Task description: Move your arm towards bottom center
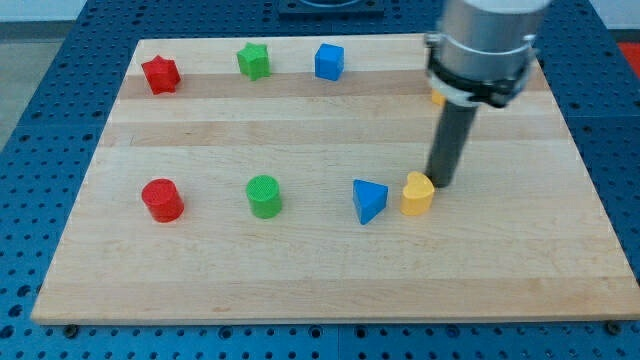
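My tip (pixel 440 184) rests on the wooden board (pixel 330 280) just right of and slightly above the yellow block (pixel 417 194), almost touching it. A blue triangular block (pixel 369 200) lies just left of the yellow one. A green cylinder (pixel 264 196) and a red cylinder (pixel 162 200) stand further left in the same row. Along the view's top are a red star block (pixel 160 74), a green star block (pixel 254 61) and a blue cube (pixel 329 62). A second yellow block (pixel 438 98) is mostly hidden behind the arm.
The arm's grey body (pixel 485 45) hangs over the board's top right. The board lies on a blue perforated table (pixel 40 120) that shows on all sides.
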### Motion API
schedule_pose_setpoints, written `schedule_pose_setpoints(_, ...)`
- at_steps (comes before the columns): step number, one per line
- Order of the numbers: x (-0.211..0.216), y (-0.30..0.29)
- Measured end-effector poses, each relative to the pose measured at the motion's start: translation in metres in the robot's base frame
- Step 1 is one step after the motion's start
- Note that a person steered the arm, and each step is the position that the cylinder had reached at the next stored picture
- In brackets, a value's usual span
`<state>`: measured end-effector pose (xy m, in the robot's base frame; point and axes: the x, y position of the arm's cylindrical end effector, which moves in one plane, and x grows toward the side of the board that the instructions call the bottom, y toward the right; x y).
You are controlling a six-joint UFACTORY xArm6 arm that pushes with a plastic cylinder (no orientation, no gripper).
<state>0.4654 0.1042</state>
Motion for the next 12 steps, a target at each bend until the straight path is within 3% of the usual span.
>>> schedule_pose_setpoints(3, -0.001, -0.033)
schedule_pose_setpoints(4, -0.005, -0.127)
schedule_pose_setpoints(5, -0.006, -0.136)
schedule_pose_setpoints(6, -0.006, -0.118)
schedule_pose_setpoints(7, -0.006, 0.01)
schedule_pose_setpoints(8, -0.006, 0.073)
schedule_pose_setpoints(9, -0.005, 0.073)
schedule_pose_setpoints(10, 0.1, 0.074)
schedule_pose_setpoints(12, 0.108, 0.074)
